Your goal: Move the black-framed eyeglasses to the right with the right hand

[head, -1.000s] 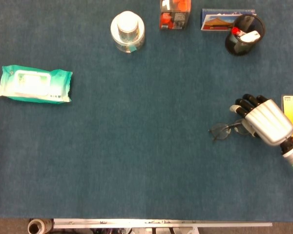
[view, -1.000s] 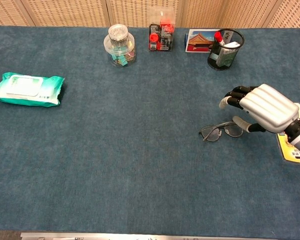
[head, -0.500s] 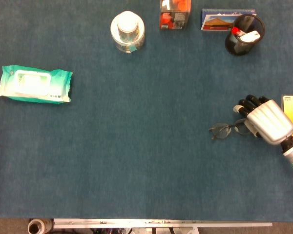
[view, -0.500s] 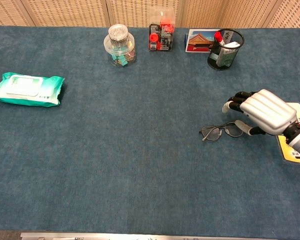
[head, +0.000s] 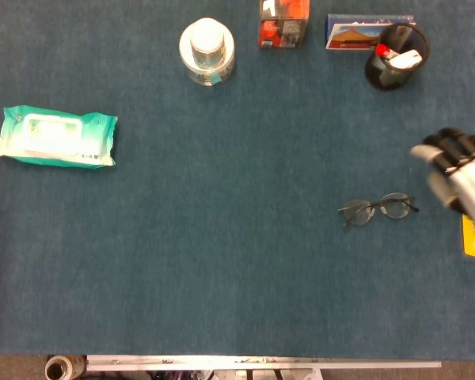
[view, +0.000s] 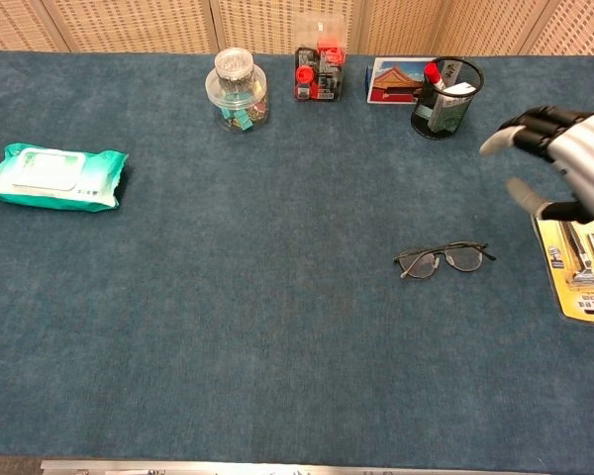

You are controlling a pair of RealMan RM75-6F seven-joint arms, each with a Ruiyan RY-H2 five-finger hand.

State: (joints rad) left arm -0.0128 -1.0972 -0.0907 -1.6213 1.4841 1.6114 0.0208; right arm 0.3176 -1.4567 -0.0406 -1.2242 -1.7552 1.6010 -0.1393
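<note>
Glasses (head: 378, 210) lie flat on blue desk (head: 237, 261), right of centre, nothing touching them. Right robot hand (head: 459, 176) near the right edge, raised, fingers apart, empty, w/ yellow card (view: 574, 265) under it. Left robot hand not seen.

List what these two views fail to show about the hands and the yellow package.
- Left hand: in neither view.
- Right hand: cut off by the right edge in both views, motion-blurred; its wrist is unseen.
- Yellow package: head view shows only a corner at the right edge; its print is too small to read.
</note>
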